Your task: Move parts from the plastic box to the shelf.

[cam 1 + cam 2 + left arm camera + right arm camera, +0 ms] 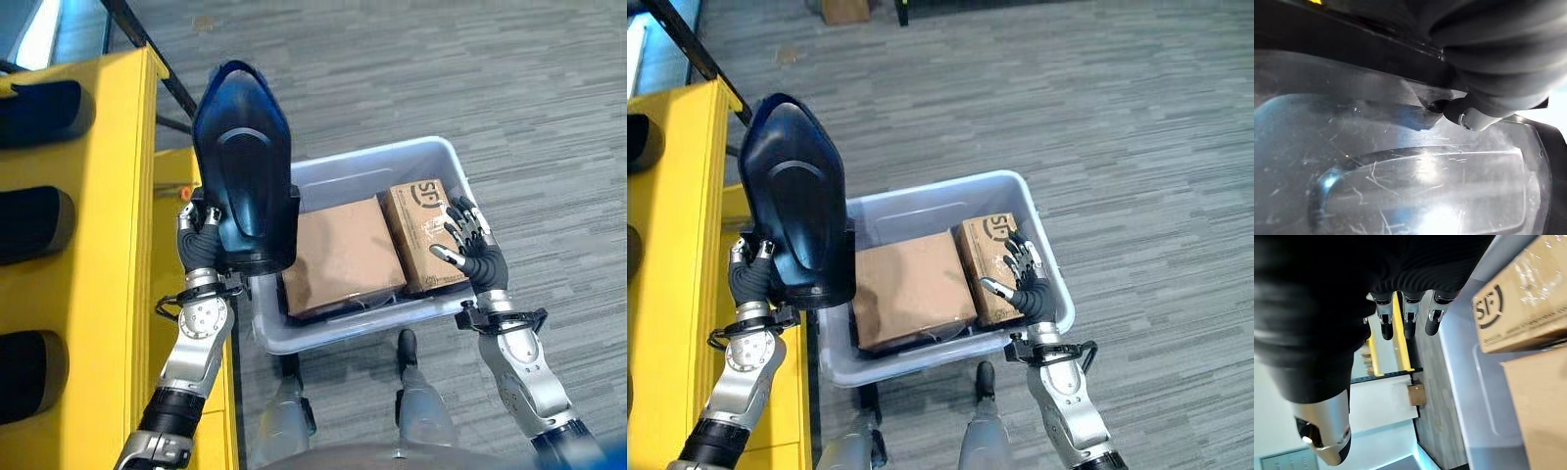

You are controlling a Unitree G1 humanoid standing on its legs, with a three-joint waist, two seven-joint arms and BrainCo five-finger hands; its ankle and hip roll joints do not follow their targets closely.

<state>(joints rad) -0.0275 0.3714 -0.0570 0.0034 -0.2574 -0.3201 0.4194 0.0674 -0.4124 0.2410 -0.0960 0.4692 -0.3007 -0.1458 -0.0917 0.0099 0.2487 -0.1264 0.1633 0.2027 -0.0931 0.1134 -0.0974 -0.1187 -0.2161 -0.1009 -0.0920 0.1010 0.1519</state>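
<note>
Black part [243, 181] in left hand [199, 238]; wrist view: scratched gloss.

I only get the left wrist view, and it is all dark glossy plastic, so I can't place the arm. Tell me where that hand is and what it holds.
Observer: The left hand is curled round a dark shell-shaped part, held upright above the left end of the plastic box.
Operator: Give me the shelf.
Observer: The yellow shelf stands right beside that hand, on the robot's left. Other dark parts sit on its flat surface.
Operator: Report the right hand.
Observer: The right hand is open, fingers spread over the smaller carton at the box's right end. A larger carton lies next to it.
</note>
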